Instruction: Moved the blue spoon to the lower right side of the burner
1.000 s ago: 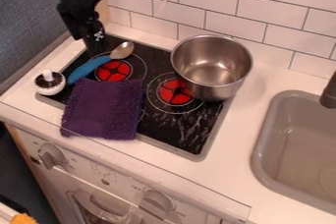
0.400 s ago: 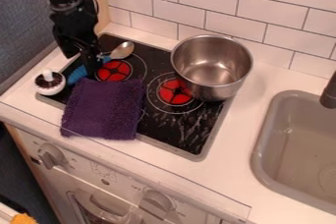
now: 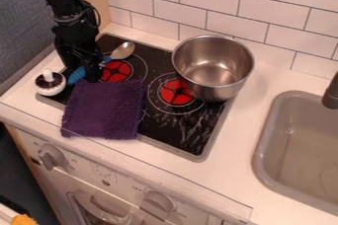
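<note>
The black gripper is down at the upper left of the stove, over the middle of the blue spoon's handle, and hides part of it. The blue spoon lies slantwise on the black stovetop, its blue handle end at the lower left. Its metal bowl points to the upper right, above the left red burner. How the gripper stands around the handle is not clear.
A purple cloth lies just below the gripper. Left of the handle end stands a small white-and-dark toy mushroom. The metal pot sits at the stove's right, with the sink further right.
The gripper has come down and toward the front of the stove, from behind the spoon to over its handle. Spoon, cloth and pot have not visibly moved.
</note>
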{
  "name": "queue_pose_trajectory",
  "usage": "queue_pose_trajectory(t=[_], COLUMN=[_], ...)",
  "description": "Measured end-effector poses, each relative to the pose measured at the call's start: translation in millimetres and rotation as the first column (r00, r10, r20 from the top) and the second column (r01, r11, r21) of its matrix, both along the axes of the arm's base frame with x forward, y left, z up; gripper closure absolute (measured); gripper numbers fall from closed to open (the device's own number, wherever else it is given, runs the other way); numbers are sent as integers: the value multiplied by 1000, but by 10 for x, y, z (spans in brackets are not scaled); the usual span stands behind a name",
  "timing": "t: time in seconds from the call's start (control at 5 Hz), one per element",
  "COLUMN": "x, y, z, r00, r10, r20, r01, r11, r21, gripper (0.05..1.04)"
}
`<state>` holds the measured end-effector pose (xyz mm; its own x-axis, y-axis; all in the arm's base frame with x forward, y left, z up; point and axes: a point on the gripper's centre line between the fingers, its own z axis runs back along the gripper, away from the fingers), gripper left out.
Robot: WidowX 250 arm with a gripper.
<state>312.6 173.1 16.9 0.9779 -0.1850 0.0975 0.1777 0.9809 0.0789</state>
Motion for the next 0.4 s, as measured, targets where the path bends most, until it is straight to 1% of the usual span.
queue_pose_trajectory(t=[0.2,0.4], x=[117,174], y=[-4,-55], z=[-59,-50], r00=[1000,999], r10=[-21,-29], r20=[-21,-15], r01=[20,29], r11=[1000,1000], r21=[-6,13], gripper=[398,656])
